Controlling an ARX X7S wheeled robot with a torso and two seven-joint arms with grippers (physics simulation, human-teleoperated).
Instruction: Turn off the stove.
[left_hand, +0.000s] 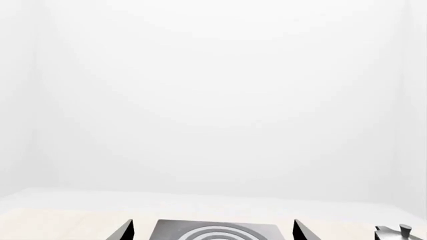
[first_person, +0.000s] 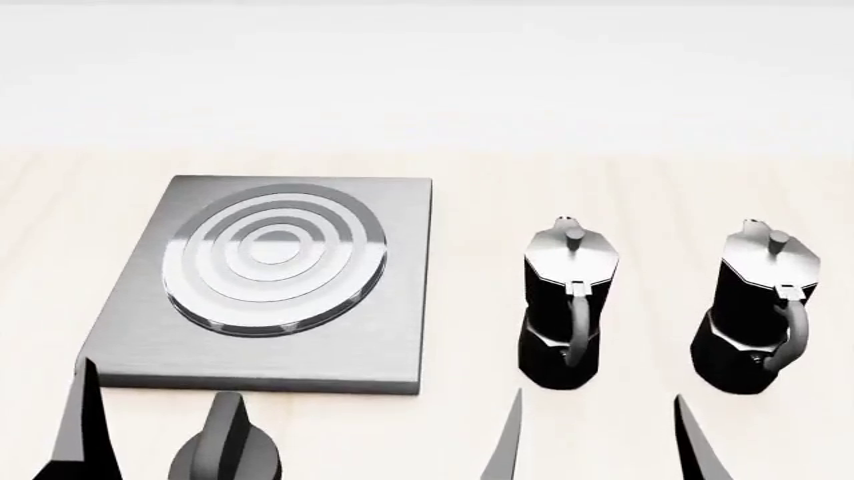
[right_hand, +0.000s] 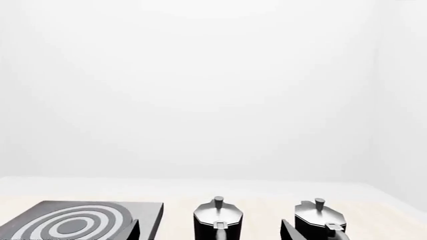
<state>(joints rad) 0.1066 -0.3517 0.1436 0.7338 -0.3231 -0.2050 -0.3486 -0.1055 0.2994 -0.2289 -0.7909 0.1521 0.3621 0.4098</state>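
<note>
The stove (first_person: 274, 285) lay flat on the left half of the pale wooden bench (first_person: 627, 170), its burner (first_person: 274, 255) of concentric rings set toward the far side of the slab. The knob (first_person: 224, 448), black and ridged, stood apart from the slab, just beside its near edge at the bottom of the head view; as the only control in sight, it was judged to be the part to turn.

Left gripper (first_person: 163, 440): fingers spread, holding nothing. One fingertip (first_person: 83, 425) showed to the left of the knob; the other could not be told from the knob itself. The knob appeared to sit between the jaws or just ahead of them, a placement that suits closing on it for a twist. Contact not confirmed.

Right gripper (first_person: 601, 440): also spread wide and empty, parked near the front edge, short of the two moka pots (first_person: 571, 305) and (first_person: 763, 305), which stood upright, handles toward the robot, well clear of the stove.

Judgement: approach stage, knob not yet gripped.
</note>
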